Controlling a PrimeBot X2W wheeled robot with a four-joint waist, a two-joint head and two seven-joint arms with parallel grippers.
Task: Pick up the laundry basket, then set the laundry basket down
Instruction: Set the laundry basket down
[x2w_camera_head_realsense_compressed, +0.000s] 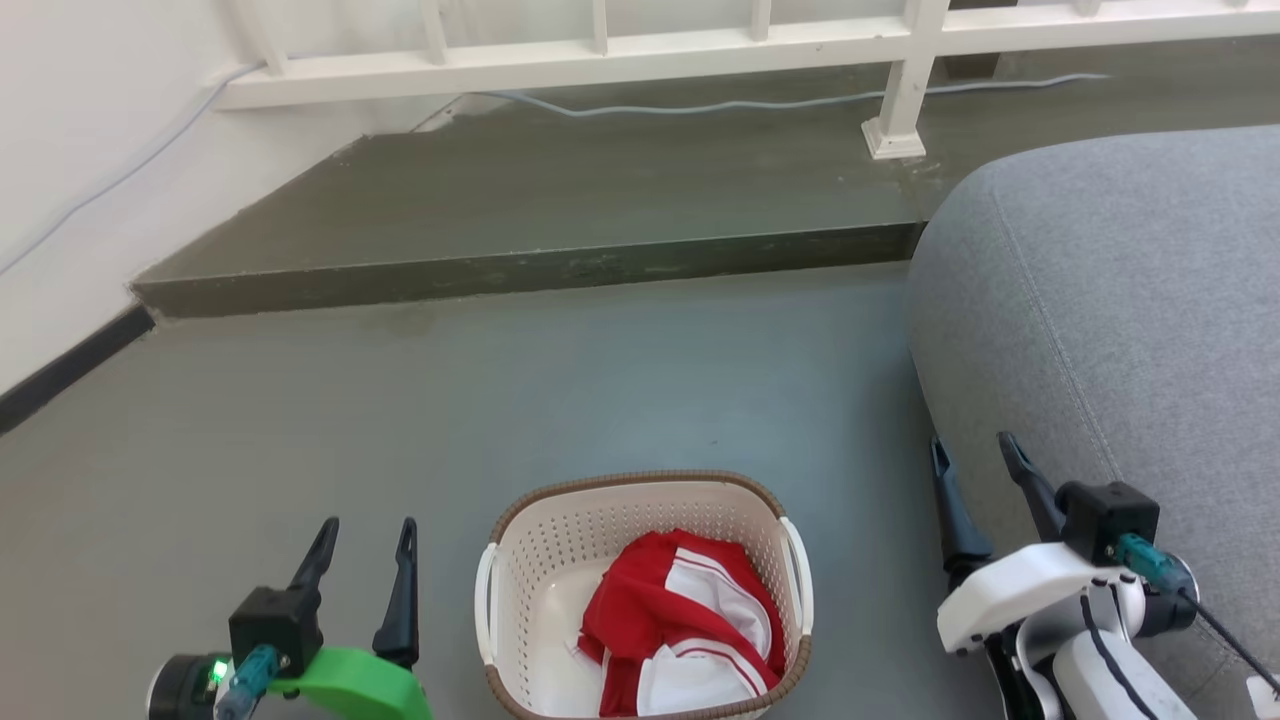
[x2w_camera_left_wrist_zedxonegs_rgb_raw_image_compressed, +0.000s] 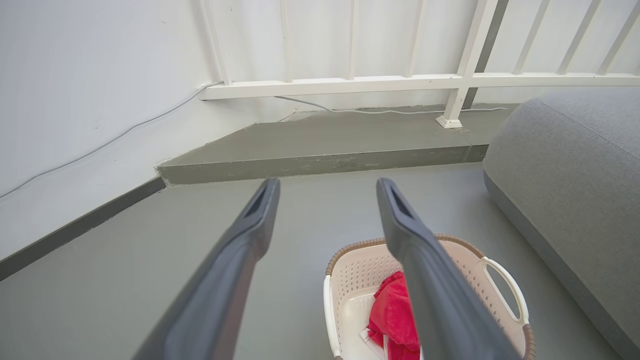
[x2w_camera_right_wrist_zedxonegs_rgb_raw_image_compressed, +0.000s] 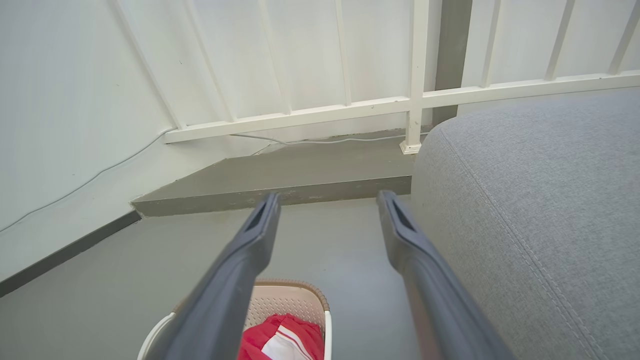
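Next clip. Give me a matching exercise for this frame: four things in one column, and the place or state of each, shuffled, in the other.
Things
1. basket
2. garment
3. left hand
4. sofa

Place or state
a. grey, on the robot's right
b. red and white, lying inside the basket
c. open, holding nothing, left of the basket
d. standing on the floor, not gripped

Pairs: 1-d, 2-b, 3-c, 4-a
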